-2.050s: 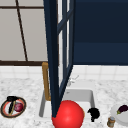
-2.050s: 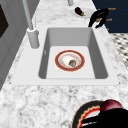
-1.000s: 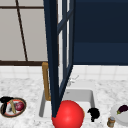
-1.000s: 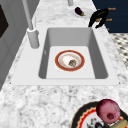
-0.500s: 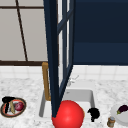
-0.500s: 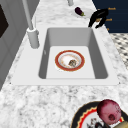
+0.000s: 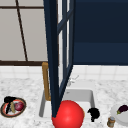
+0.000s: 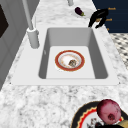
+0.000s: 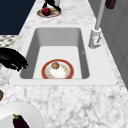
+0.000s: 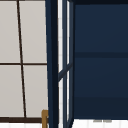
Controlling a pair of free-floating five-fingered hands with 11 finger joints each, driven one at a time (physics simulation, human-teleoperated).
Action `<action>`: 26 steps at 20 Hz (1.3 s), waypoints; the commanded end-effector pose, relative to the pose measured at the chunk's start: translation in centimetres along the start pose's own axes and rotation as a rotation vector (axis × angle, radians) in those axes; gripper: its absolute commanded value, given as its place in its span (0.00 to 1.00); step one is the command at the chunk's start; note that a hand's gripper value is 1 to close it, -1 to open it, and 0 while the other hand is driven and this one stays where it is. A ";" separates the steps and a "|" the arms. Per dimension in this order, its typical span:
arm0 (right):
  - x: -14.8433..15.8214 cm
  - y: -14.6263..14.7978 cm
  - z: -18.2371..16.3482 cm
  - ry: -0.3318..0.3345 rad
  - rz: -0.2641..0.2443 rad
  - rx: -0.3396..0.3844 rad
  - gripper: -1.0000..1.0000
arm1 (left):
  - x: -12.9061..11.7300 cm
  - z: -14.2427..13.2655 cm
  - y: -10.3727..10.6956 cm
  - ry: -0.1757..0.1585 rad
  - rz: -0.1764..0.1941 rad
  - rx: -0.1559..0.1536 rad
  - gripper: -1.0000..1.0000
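My left hand (image 7: 9,99) hovers over the back edge of a dark-rimmed plate (image 7: 3,112) on the left counter, fingers loosely spread. That plate carries a red onion (image 7: 19,106) and a yellowish piece. From the right side the left hand (image 9: 51,3) stands just behind the onion (image 9: 46,11). My right hand (image 7: 93,113) hangs in the air at the sink's front right corner, fingers relaxed and drooping, holding nothing. It also appears as the right hand (image 8: 98,17) and the right hand (image 9: 12,60). A red-rimmed plate (image 8: 60,67) with a scrap of food lies in the sink basin (image 8: 75,37).
A white plate (image 7: 115,117) with an eggplant (image 7: 123,108) sits on the right counter, a small jar (image 7: 110,122) beside it. A dark blue glass cabinet door (image 7: 53,62) swings open above the sink. A red ball (image 7: 67,115) shows before the sink. The faucet (image 8: 32,37) stands at the back.
In the left side view my left hand has drawn back off the onion, which now shows uncovered on its plate. The right hand has not moved.
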 end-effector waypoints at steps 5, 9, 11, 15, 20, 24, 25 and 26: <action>0.0 0.0 0.0 0.000 0.000 0.000 0.50 | -1.6 -1.4 -2.3 -0.059 0.004 -0.110 0.00; 0.0 0.0 0.0 0.000 0.000 0.000 0.50 | -1.2 -1.3 -1.7 -0.043 0.030 -0.172 1.00; 0.0 0.0 0.0 0.000 0.000 0.000 0.50 | 0.0 -1.7 -1.1 0.004 -0.015 -0.153 1.00; 0.0 0.0 0.0 0.000 0.000 0.000 0.50 | 0.9 -1.5 -0.5 0.055 -0.124 -0.127 1.00; 0.0 0.0 0.0 0.000 0.000 0.000 0.50 | 0.5 0.5 -0.2 0.043 -0.149 -0.075 1.00; 0.0 0.0 0.0 0.000 0.000 0.000 0.50 | 2.3 -0.8 1.5 0.029 -0.180 -0.043 1.00; 0.0 0.0 0.0 0.000 0.000 0.000 0.50 | 2.6 -0.7 2.4 0.029 -0.170 -0.046 1.00; 0.0 0.0 0.0 0.000 0.000 0.000 0.50 | 2.9 -0.7 3.1 0.036 -0.160 -0.045 1.00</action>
